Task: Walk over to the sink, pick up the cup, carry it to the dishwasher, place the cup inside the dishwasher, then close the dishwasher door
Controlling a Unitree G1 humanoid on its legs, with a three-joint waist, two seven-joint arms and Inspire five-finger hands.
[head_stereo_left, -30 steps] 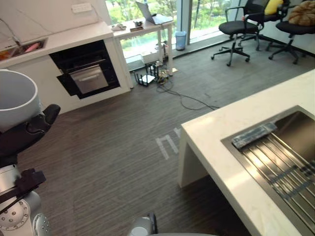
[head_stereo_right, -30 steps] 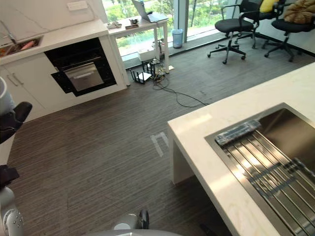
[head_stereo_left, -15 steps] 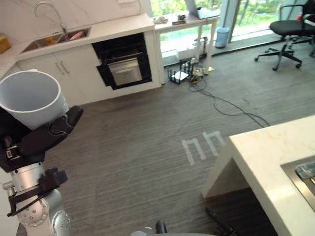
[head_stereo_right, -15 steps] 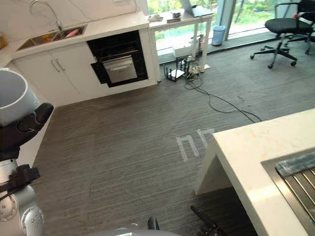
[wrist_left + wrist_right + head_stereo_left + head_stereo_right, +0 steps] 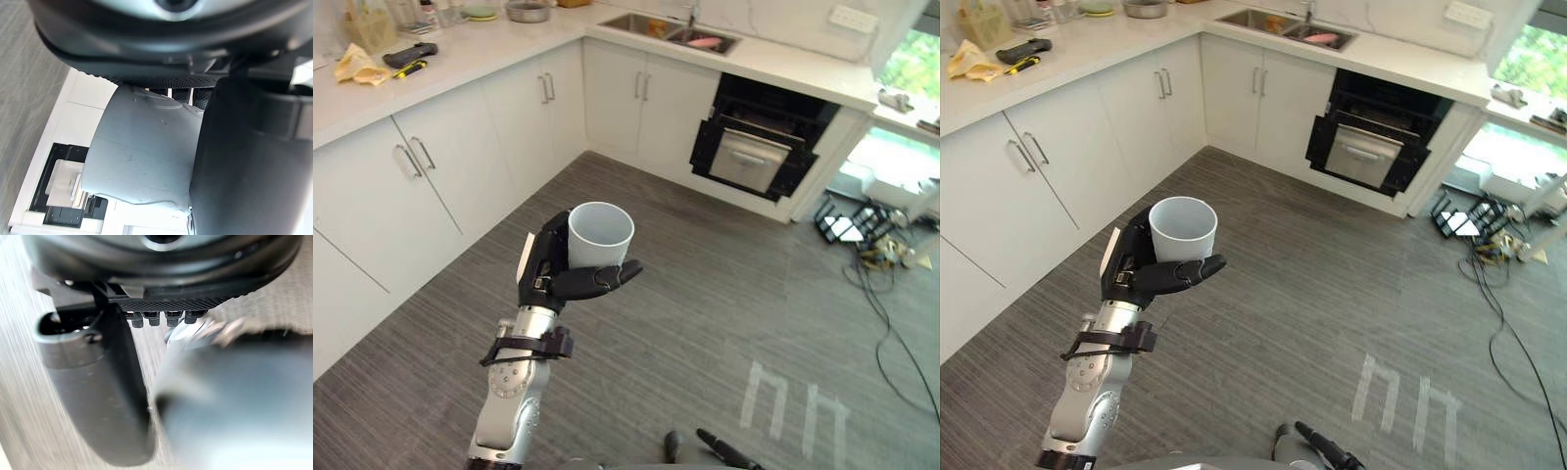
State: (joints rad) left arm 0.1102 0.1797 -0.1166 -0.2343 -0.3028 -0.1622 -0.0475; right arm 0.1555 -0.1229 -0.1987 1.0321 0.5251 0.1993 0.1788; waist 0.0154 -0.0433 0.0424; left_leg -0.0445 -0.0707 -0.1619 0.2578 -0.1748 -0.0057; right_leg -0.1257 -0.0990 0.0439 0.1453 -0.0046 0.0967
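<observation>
My left hand [image 5: 556,278] is shut on a white cup [image 5: 599,233], held upright above the dark floor in front of me. Its thumb and fingers wrap the cup's wall [image 5: 142,156] in the left wrist view. The dishwasher [image 5: 754,147] is a black built-in unit with a silver front panel, set under the white counter across the floor. The sink [image 5: 675,29] lies in that counter to the left of the dishwasher. The right hand [image 5: 98,382] shows from very close in the right wrist view, over the floor.
White cabinets [image 5: 431,166] run along the left wall and meet the back run at a corner. Their counter carries a yellow cloth [image 5: 357,64], a black tool [image 5: 409,54] and a bowl [image 5: 529,10]. Cables and a small black rack [image 5: 847,220] lie at the right, and white tape marks [image 5: 793,411] cross the floor.
The camera has swung left: the island counter has left the view and the corner cabinets have come in. The cup stays in my left hand, now farther out in front.
</observation>
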